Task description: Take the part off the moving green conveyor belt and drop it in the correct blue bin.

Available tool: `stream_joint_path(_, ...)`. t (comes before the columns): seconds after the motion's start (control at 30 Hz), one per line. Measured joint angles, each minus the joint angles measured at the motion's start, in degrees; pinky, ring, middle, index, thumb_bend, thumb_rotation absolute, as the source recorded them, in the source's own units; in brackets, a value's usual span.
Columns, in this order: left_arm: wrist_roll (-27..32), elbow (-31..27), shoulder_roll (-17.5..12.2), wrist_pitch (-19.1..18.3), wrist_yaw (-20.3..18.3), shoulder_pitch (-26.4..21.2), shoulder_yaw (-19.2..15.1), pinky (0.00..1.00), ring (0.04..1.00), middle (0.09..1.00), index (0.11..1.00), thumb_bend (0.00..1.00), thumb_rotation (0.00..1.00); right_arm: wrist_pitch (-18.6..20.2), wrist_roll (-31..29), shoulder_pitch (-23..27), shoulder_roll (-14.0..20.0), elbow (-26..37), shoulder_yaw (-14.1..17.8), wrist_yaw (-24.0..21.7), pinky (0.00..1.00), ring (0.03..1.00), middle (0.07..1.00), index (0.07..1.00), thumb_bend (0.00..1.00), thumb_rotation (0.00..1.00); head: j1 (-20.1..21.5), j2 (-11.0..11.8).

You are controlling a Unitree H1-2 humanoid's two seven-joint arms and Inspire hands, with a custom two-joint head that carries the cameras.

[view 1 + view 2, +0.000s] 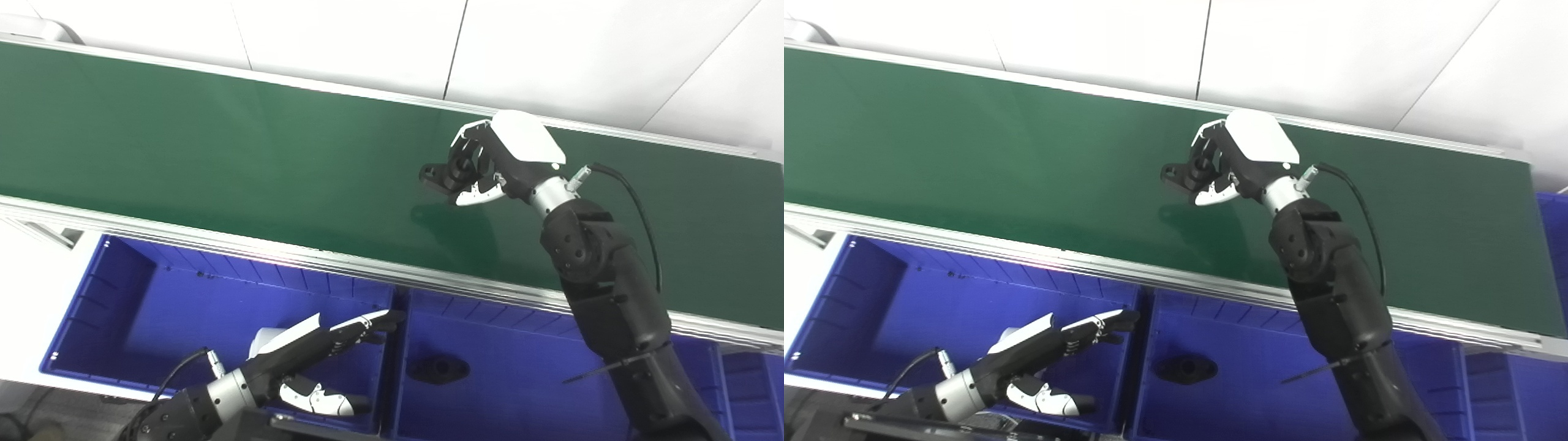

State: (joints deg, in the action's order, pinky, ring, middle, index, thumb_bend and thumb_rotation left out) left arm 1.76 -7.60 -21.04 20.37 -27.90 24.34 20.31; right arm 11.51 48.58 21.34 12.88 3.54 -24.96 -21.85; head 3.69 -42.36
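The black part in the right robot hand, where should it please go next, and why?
Probably back toward the middle blue bin. The right robot hand is closed on the black part above the green conveyor belt, and a similar-looking black part already lies in that bin. The left robot hand waits open over the left bin.

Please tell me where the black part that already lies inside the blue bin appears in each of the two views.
Left eye view: black part low, right of centre, on the middle blue bin floor.
Right eye view: same part low, near centre.
Shared landmark: the bin divider wall just left of it.
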Motion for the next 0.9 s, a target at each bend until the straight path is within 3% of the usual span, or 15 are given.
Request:
stream_joint_path(0.27,0.0,-0.2,-0.1,-0.8,0.0,-0.7,0.0,0.90,0.949,0.978,0.955,0.33,0.39,2.4,1.8,-0.8,0.4,6.8,0.0,-4.8,0.30,0.430,0.543,0.536,0.49,0.00,0.7,-0.2)
stream_joint_path(0.3,0.0,-0.2,-0.1,-0.8,-0.1,-0.8,0.0,0.90,0.949,0.977,0.954,0.32,0.38,2.5,1.9,-1.2,0.4,7.3,0.1,-5.1,0.30,0.427,0.540,0.540,0.49,0.00,1.4,-1.2)
stream_joint_path(0.53,1.7,-1.3,-0.8,-1.1,-1.1,-1.2,-0.3,0.92,0.962,0.986,0.961,0.32,0.43,5.5,2.7,-5.3,0.7,15.1,1.2,-9.0,0.31,0.412,0.508,0.555,0.49,0.00,3.0,-2.4)
stream_joint_path(0.63,2.2,-0.8,-0.9,-1.1,-1.3,-1.7,-0.4,0.93,0.970,0.991,0.967,0.28,0.42,5.9,3.3,-6.8,0.7,18.8,1.7,-10.1,0.31,0.413,0.508,0.554,0.49,0.00,2.7,-2.4)
stream_joint_path(0.9,2.7,0.1,-1.0,-1.0,-2.0,-2.3,-0.5,0.93,0.972,0.991,0.963,0.31,0.46,5.9,4.3,-14.4,1.5,27.3,3.0,-14.0,0.34,0.424,0.500,0.537,0.50,0.00,2.1,-2.6)
